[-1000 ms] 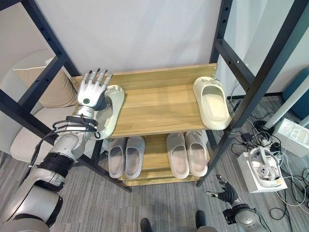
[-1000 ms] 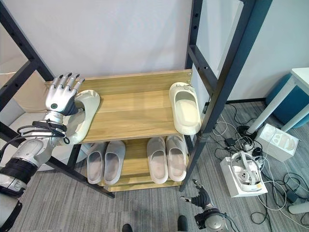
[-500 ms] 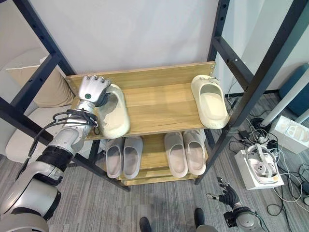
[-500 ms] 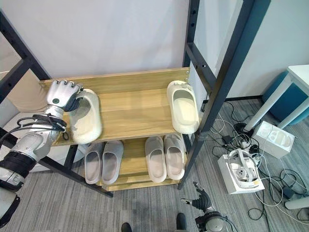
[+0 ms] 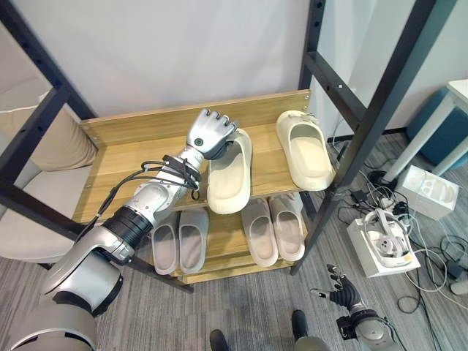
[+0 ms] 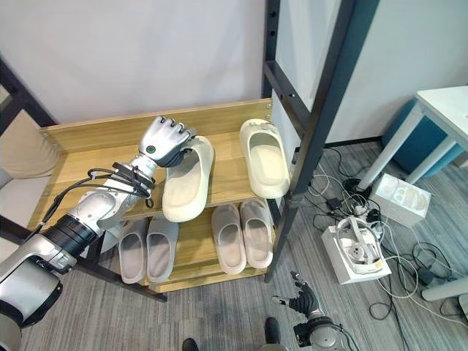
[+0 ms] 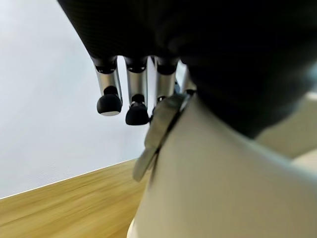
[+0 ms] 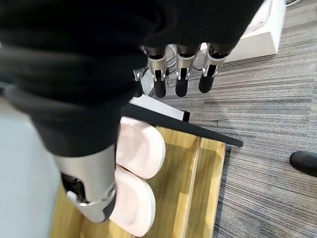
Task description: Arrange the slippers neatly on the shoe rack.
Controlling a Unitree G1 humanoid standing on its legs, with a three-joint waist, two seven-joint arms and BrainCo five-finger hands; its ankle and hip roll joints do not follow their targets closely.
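Change: the left hand [image 5: 210, 133] is carrying the cream slipper [image 5: 228, 172] rightward across the upper shelf [image 5: 131, 157]; 1 second ago that slipper was lying at the shelf's left end with the fingers spread above it, and half a second ago the fingers were already closing on its toe end.
Slipper position: the carried slipper is now sitting just beside the second cream slipper [image 5: 303, 149], with a narrow strip of wood showing between them; its heel is overhanging the shelf's front edge and it is lying slightly skewed against its partner.
Meaning for the task: the 2 upper slippers are coming together as a pair, so this step is judged nearly done; squaring the heel and pushing it back from the edge is probably what is remaining.
Left hand state: the fingers are curling over the slipper's toe upper, clamping it; in the left wrist view the dark fingertips [image 7: 109, 104] are hanging past the cream wall of the slipper.
Left arm pose: the arm is reaching diagonally up from the lower left, wrist bent toward the shelf's middle.
Right hand: the right hand [image 5: 338, 289] is hanging low over the grey carpet [image 5: 241, 307], fingers relaxed and apart, holding nothing.
Lower shelf: 2 pairs of pale slippers [image 5: 223, 232] are sitting side by side on it.
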